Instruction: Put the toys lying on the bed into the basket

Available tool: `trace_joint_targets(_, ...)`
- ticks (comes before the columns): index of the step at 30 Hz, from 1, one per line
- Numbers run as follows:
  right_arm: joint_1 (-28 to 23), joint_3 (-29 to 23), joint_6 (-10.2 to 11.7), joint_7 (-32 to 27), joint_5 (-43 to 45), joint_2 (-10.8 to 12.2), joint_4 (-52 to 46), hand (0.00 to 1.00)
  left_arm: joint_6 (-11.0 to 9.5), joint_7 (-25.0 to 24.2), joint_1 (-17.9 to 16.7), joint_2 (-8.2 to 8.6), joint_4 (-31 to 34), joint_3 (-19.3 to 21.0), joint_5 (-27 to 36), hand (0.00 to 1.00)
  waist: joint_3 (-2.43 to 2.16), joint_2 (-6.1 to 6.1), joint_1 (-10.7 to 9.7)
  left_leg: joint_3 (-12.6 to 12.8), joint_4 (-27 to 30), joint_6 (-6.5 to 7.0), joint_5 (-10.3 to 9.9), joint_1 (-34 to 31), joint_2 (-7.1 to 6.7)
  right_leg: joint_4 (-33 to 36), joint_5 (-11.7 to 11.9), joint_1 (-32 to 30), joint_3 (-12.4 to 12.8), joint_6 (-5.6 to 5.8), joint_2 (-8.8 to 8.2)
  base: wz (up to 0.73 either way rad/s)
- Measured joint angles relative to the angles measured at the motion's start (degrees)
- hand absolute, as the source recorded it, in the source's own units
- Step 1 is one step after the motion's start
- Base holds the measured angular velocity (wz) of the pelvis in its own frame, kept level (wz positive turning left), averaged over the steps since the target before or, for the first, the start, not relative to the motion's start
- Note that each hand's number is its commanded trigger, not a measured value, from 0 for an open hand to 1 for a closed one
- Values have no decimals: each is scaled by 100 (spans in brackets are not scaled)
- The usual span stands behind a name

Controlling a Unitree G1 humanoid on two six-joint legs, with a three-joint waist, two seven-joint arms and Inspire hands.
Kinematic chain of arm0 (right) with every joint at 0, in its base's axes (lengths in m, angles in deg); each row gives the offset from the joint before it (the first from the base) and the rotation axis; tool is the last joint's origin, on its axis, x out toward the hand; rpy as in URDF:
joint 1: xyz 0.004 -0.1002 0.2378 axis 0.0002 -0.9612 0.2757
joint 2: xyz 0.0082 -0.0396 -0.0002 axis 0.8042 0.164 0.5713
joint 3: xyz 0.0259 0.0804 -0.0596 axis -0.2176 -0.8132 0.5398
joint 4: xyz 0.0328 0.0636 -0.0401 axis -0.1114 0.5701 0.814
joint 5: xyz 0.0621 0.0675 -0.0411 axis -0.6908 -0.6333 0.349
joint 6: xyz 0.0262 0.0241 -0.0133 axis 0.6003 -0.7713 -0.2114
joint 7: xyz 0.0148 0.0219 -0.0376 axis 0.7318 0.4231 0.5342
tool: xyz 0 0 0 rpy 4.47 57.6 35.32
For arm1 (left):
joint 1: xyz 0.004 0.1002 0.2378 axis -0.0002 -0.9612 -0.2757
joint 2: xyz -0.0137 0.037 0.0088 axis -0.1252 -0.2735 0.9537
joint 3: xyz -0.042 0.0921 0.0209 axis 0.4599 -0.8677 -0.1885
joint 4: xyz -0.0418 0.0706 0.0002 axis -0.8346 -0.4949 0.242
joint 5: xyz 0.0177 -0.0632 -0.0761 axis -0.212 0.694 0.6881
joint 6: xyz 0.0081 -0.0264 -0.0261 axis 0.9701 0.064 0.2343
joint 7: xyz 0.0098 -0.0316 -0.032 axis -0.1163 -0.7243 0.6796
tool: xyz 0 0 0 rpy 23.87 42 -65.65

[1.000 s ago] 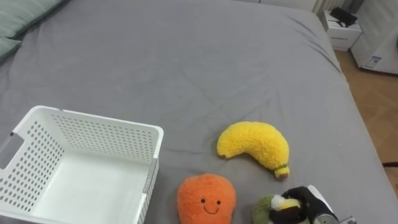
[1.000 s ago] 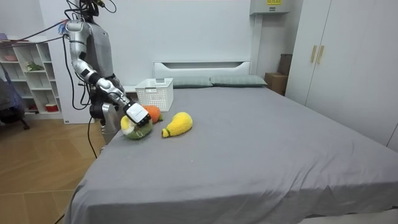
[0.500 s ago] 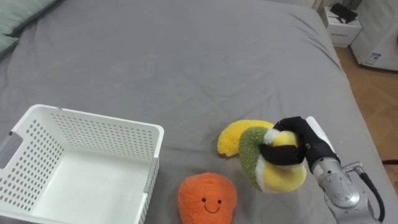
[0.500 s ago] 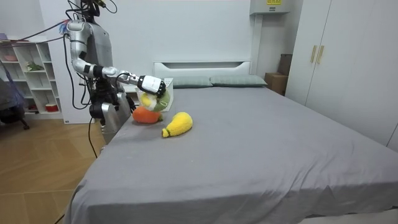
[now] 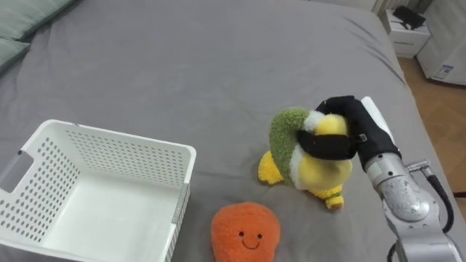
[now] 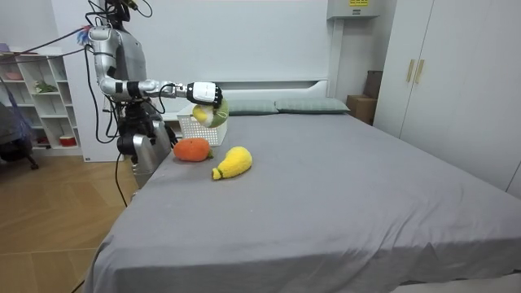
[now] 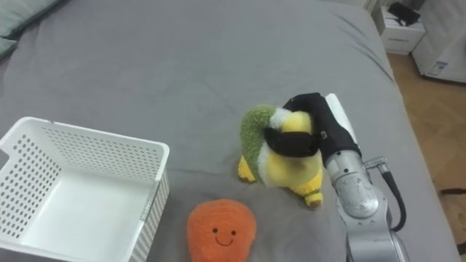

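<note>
As the right robot hand [image 5: 358,127] grips a green-yellow plush [image 5: 314,173], it mostly hides the banana [image 5: 268,169].

Grey bed [image 5: 182,58] carries a white basket [image 5: 124,143], an orange plush [image 5: 245,231], a banana plush [image 6: 232,162].

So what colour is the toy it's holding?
The plush toy in the right hand is green and yellow, best seen in the left eye view.
</note>
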Motion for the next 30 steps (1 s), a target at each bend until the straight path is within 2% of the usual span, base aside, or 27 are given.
trace_joint_targets(6,180,254,1,31,-34,11,-562,100,-94,-21,117,-1,-59,-2,-67,0,37,-72,186,-58,10,2,8,-70,1,0,1,-50,-53,0,-3,4)
trace_joint_targets(10,294,424,1,53,-22,16,-565,100,-95,-14,238,-5,-118,-15,-68,0,24,-140,380,-146,10,5,9,-87,2,0,5,-38,-125,5,7,8)
trace_joint_targets(14,407,739,0,62,-49,28,-565,100,-95,12,245,-7,-256,-69,-64,0,37,-121,478,-160,-7,10,13,-98,2,2,15,-19,-149,17,13,1)
trace_joint_targets(21,674,1332,-121,183,-45,78,-567,100,-74,5,244,-59,-326,-226,-68,0,48,-106,630,-301,16,33,35,-192,-25,5,22,-15,-386,29,-54,13)
trace_joint_targets(30,865,1837,-119,361,107,126,-562,100,-83,-118,296,-123,-297,-286,-230,0,59,-131,1002,-373,16,53,71,-222,-63,7,28,-29,-511,43,-83,4)
